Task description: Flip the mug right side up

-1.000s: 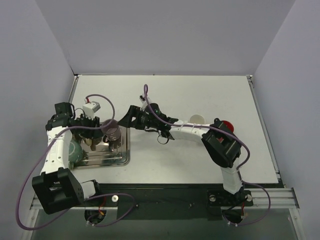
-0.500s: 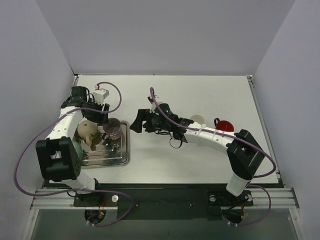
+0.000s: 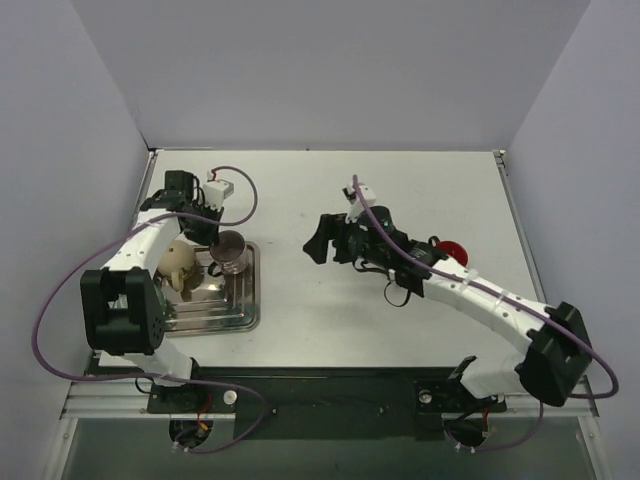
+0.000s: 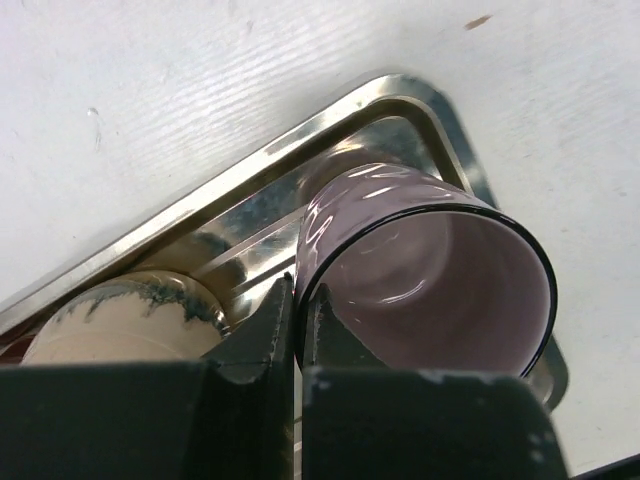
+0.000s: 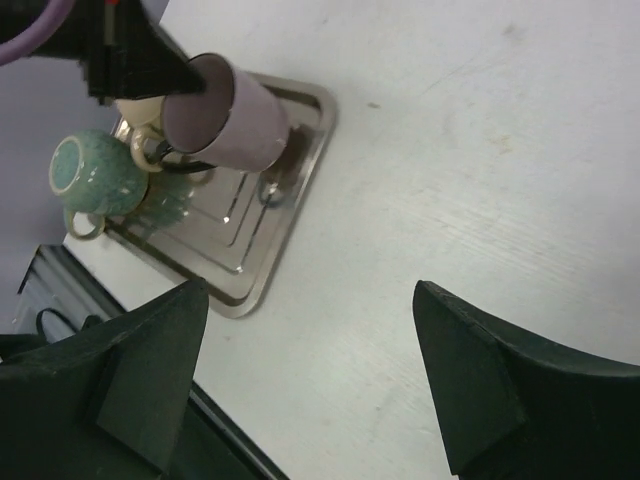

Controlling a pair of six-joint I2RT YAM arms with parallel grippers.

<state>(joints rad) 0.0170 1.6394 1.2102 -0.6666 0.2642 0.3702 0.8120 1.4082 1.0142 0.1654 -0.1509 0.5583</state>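
Note:
The purple mug (image 3: pixel 229 250) stands upright in the far right corner of the steel tray (image 3: pixel 238 322), its mouth facing my left wrist camera. My left gripper (image 3: pixel 214 241) is shut on the mug's rim. In the left wrist view one finger sits inside the mug (image 4: pixel 430 270) and the other outside, where the gripper (image 4: pixel 297 300) pinches the wall. In the right wrist view the mug (image 5: pixel 235 125) shows standing in the tray (image 5: pixel 290 220). My right gripper (image 3: pixel 318 243) is open over bare table to the right of the tray, and the right wrist view shows nothing in it (image 5: pixel 310 300).
A beige mug (image 3: pixel 177 262) lies in the tray beside the purple one. A green mug (image 5: pixel 95 175) lies at the tray's left end. A red object (image 3: pixel 450 250) sits on the table behind my right arm. The tray lies near the table's left edge.
My left gripper has closed on the purple mug's rim, and the left wrist has moved toward the far side. My right arm has drawn back to the right, away from the tray.

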